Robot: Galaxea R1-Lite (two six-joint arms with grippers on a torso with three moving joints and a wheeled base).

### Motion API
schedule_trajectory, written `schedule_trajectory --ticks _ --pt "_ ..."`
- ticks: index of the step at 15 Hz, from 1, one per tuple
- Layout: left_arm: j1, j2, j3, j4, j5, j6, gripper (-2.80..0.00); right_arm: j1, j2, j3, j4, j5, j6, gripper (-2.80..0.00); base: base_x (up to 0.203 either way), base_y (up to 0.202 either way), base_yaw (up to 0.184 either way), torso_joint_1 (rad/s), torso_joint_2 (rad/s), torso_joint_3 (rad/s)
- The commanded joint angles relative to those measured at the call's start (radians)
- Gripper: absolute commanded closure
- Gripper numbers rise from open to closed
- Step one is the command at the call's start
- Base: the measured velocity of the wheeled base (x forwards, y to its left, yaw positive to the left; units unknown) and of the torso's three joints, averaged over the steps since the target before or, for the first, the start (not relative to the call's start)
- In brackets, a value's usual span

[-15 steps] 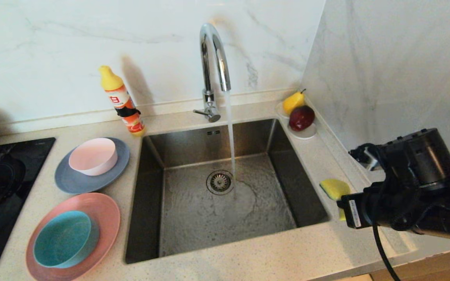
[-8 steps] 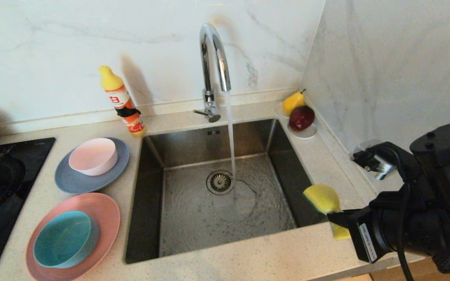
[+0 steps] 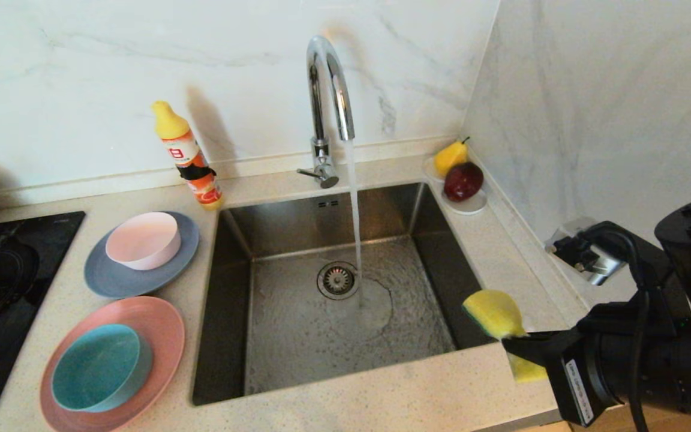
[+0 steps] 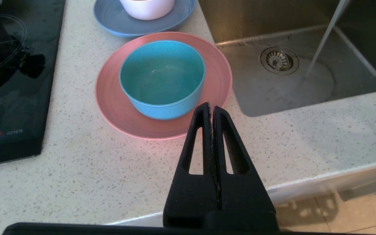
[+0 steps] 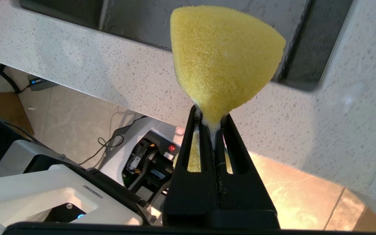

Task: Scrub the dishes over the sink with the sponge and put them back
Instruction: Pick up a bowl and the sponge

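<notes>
Head view: right gripper, clamped on the yellow sponge, hangs over the sink's front right corner. Tap water runs into it. Left gripper, pinched shut on nothing, hovers beside the teal bowl.

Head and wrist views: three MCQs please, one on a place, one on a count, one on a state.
1. The teal bowl sits on:
A. pink plate
B. grey-blue plate
C. sink floor

2. Fruit on the white saucer:
A. one
B. two
C. three

3. The right gripper is:
A. open, empty
B. shut, empty
C. shut on the sponge

Answers:
1 A, the pink rim rings the bowl.
2 B, a pear and a red apple.
3 C, foam is pinched between the jaws.
</notes>
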Motion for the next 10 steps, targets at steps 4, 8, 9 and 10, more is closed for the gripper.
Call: schedule_trajectory --ticks 4,8,9,10 --pt "0.001 0.001 0.011 0.013 0.026 -0.010 0.00 -0.012 0.006 0.038 0.000 0.010 0.038 0.00 0.000 0.000 0.000 0.000 0.00 0.000" --pt "0.001 0.130 -0.260 0.050 0.064 -0.005 0.00 -0.021 0.012 0.038 0.003 0.008 0.037 0.00 0.000 0.000 0.000 0.000 0.00 0.000" --pt "0.001 0.192 -0.365 0.065 0.095 -0.005 0.00 -0.023 0.007 0.040 0.003 0.008 0.038 0.00 0.000 0.000 0.000 0.000 0.00 0.000" --pt "0.001 0.277 -0.437 0.072 0.125 -0.003 0.00 -0.030 0.009 0.038 0.003 0.007 0.038 0.00 0.000 0.000 0.000 0.000 0.00 0.000"
